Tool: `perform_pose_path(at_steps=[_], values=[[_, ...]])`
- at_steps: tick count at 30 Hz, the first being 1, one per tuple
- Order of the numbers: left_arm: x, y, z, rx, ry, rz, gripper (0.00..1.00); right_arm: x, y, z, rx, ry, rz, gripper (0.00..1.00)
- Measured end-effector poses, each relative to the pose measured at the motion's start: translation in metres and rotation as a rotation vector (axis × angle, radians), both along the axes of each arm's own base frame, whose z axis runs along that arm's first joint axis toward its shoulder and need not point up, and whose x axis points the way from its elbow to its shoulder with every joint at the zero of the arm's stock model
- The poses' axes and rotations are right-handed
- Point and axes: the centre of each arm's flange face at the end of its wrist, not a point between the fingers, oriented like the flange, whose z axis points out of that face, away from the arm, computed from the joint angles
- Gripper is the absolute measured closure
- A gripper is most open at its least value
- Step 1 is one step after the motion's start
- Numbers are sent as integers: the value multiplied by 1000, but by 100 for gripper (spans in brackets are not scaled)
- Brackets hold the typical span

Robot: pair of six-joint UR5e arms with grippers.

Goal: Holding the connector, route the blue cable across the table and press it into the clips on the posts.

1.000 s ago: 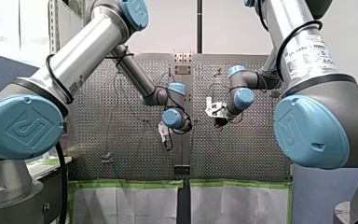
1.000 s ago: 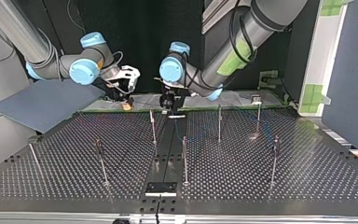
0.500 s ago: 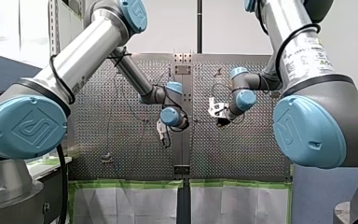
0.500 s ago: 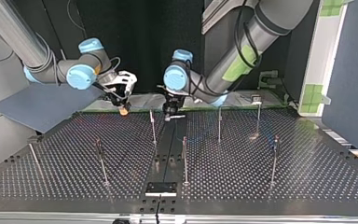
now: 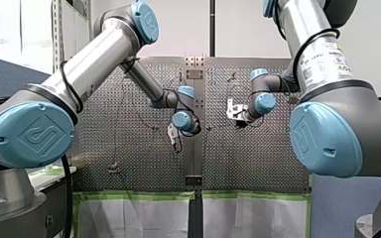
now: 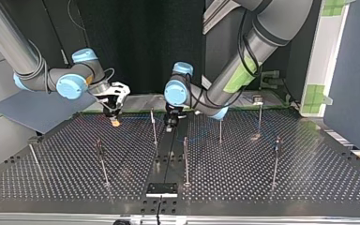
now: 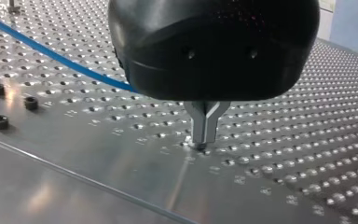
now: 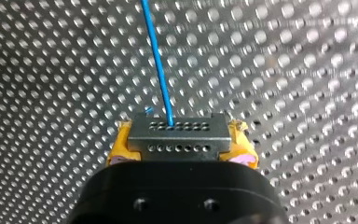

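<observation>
A: State of the right end effector [image 8: 181, 145]?
B: Closed on the grey metal connector [image 8: 179, 133], which has two rows of small holes. The connector is clamped between the yellow pads [image 8: 121, 144], one at each end.

A: Position of the thin blue cable [image 8: 159, 60]?
B: It is seen leaving the connector's face and running straight ahead of the right end effector, over the perforated metal tabletop [image 8: 307, 70]. In the left wrist view it is recorded passing behind the black body of the left end effector [image 7: 204, 135], low over the tabletop.

A: Left end effector?
B: The metal fingers are pressed together and nothing is held. The tips are down at the tabletop; contact cannot be confirmed.

A: Posts?
B: Thin upright metal posts [image 6: 185, 159] are noted in the top view. Their clips are too small to be made out.
</observation>
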Motion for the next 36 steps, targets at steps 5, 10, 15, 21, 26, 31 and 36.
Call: perform_pose_path(at_steps=[5, 10, 15, 21, 26, 31, 36], values=[[4, -6, 12, 13, -6, -5, 72, -8, -7, -2, 1, -2, -11, 100], [-2, -11, 13, 37, 10, 2, 32, -10, -9, -2, 3, -5, -5, 100], [-11, -11, 10, 93, 43, 32, 0, -10, -9, -2, 4, -6, -1, 100], [-22, -13, 7, 141, 86, 39, 0, -11, -8, -2, 10, -5, -2, 100], [-37, -14, 8, 185, 124, 58, 0, -12, -7, -4, 18, -2, -4, 100], [-54, -13, 15, 201, 129, 69, 0, -13, -4, -8, 30, 4, -10, 100], [-72, -17, 31, 182, 91, 50, 0, -14, -3, -10, 33, 7, -14, 100]])
